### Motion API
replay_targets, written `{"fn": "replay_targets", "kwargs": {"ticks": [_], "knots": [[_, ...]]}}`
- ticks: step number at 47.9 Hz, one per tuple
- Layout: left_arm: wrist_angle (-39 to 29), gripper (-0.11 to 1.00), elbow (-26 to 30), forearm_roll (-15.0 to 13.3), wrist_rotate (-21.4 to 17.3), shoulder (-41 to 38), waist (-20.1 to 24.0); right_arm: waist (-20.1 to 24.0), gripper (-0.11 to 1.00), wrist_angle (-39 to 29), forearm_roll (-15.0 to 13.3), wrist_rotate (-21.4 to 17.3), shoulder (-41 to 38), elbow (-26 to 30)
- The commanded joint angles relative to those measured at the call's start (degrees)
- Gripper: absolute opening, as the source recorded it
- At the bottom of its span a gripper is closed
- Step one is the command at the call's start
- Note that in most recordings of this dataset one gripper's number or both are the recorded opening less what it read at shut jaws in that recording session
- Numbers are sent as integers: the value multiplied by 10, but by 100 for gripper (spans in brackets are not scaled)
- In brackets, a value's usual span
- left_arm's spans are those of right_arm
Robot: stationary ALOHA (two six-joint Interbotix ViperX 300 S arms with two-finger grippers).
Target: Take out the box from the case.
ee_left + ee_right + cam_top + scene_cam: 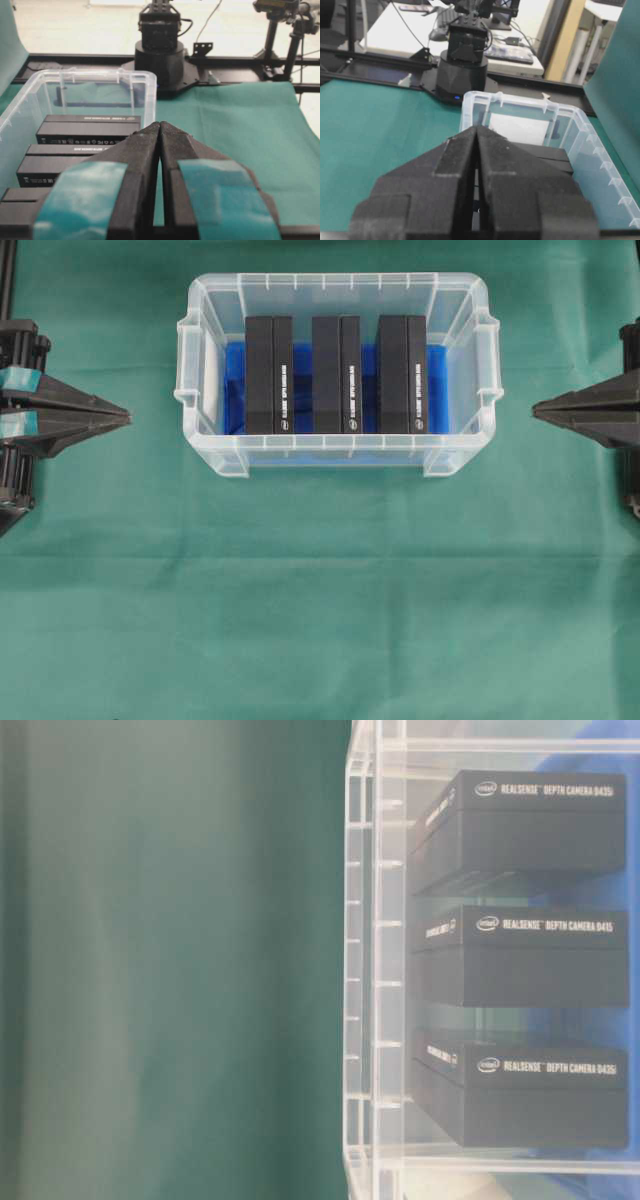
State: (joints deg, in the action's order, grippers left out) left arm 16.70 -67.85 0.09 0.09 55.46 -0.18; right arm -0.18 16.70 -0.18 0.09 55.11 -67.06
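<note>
Overhead view has the case (338, 455) sitting on the green table (320, 620), up near the far edge and roughly centred. Inside it there are three black boxes standing in a row on the blue lining: left box (268, 375), middle box (335, 375), right box (402, 375), with small gaps between them. None of them is out of the case yet. Left gripper (128, 417) is parked well off to the left of the case, jaws pressed together and holding nothing. Right gripper (535, 410) is just off the case's right side, jaws also closed and empty. Both point in toward the case. From table level you can read the white lettering on the boxes through the clear wall
</note>
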Motion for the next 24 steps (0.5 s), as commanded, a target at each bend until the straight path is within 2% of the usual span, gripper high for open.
{"fn": "replay_targets", "kwargs": {"ticks": [1,13,24], "knots": [[-9,2,19,18,0,2,-4,0,0,-2,0,-4,-5,10],[-40,2,26,18,4,24,-4,0,0,-81,0,-7,-5,49],[-98,2,59,18,33,59,-4,0,0,-161,3,-9,-5,134]]}}
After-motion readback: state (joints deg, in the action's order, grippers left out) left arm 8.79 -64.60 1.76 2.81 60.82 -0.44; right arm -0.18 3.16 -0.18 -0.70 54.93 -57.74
